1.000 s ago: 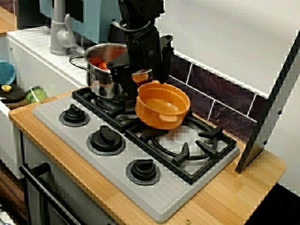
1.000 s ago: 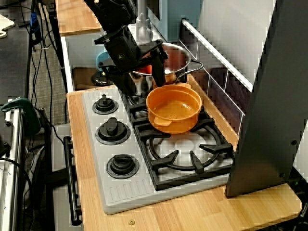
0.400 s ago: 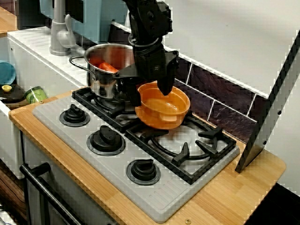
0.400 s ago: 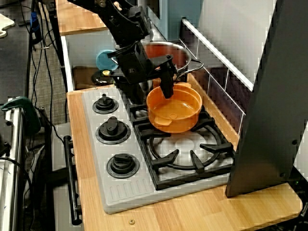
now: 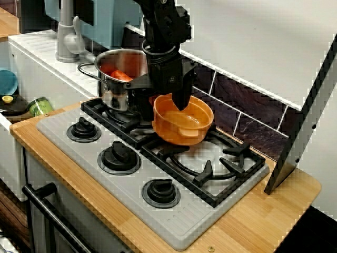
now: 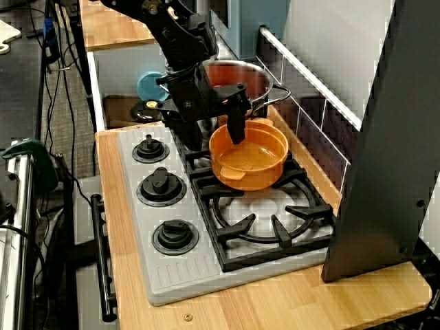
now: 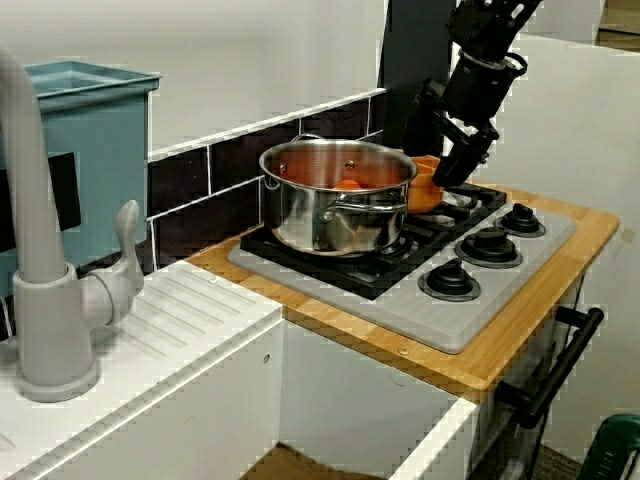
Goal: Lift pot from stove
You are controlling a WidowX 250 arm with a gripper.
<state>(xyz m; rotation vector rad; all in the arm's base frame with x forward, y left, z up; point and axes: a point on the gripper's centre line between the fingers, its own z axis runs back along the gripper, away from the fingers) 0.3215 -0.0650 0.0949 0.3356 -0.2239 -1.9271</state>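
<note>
Your orange pot (image 5: 182,119) sits on the black burner grate (image 6: 271,220) of the grey stove (image 5: 131,182), at the back, just beside the steel pot (image 7: 338,195) and w/ its near edge maybe a bit tipped, I cannot tell if it is already off the grate. It looks like thin moulded plastic, so judge it very light and stiff but smooth, prob. slippery against metal; it can rotate or slide in a weak pinch. The gripper (image 5: 167,103) straddles the left wall: one of the jaws goes down inside the bowl, the other is outside left of the rim, in view, but I cannot tell if they already clench the wall or stand a little apart. The rim is the good place to hold, since the stubby side handle (image 6: 232,176) at the front is short and rounded. Shape is shallow, round, empty inside. The steel pot is shiny, taller, w/ loop handles and sth. red-orange in it. The surface around the cooktop is light wood (image 5: 253,224), three round black knobs (image 6: 160,188) in front.
</note>
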